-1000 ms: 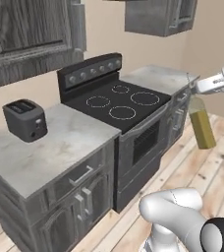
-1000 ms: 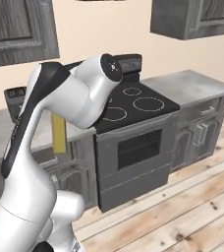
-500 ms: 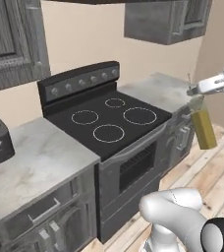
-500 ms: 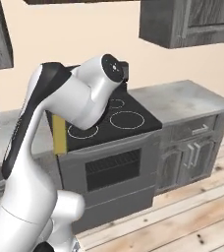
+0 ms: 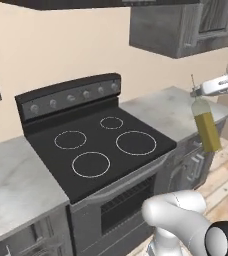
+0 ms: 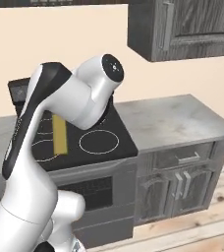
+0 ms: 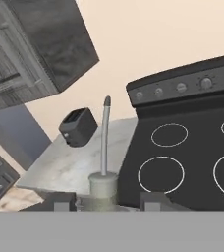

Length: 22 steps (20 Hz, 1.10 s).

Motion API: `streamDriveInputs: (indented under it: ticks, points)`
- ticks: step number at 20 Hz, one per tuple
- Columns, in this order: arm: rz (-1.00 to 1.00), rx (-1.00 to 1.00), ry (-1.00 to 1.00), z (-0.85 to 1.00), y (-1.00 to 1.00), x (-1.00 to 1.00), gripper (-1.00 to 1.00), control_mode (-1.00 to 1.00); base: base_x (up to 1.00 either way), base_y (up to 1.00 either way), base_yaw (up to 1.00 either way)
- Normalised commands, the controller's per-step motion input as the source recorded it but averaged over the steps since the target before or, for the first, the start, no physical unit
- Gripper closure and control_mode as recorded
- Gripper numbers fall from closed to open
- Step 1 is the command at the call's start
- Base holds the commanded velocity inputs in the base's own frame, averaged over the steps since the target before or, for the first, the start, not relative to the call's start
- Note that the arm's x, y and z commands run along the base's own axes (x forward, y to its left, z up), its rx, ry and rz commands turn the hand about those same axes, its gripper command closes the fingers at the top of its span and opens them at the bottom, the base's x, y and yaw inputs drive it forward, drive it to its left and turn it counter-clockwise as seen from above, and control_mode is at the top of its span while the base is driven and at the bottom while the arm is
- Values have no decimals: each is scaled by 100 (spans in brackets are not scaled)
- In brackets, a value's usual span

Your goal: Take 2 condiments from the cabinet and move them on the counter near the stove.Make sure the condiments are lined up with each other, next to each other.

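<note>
The tool [image 5: 202, 93] is clenched on the neck of the olive-yellow bottle [image 5: 206, 129], which hangs upright below it in the air, off the right front corner of the stove [image 5: 98, 150] and out past the edge of the light grey surface [image 5: 171, 107]. In the hand view the bottle's cap and thin pointed nozzle [image 7: 104, 142] rise between the 2 fingertips [image 7: 65, 203]. Beyond the nozzle there, a dark toaster [image 7: 78, 126] sits on the surface beside the stove's 4 ring burners. A dark grey wall cabinet [image 5: 186, 25] hangs above and behind the tool. In the right base view the bottle [image 6: 59, 134] shows behind the arm.
</note>
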Motion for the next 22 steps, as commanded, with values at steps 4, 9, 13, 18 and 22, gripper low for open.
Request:
streamDriveInputs:
  ticks: [4,9,13,18,22]
  points:
    - [0,0,0,0,0,0,100,100,100,-78,25]
    - [0,0,0,0,0,0,100,100,52,-69,22]
    - [0,0,0,0,0,0,100,100,13,-61,19]
    - [0,0,0,0,0,0,100,100,25,-33,16]
    - [0,0,0,0,0,0,100,100,63,-37,29]
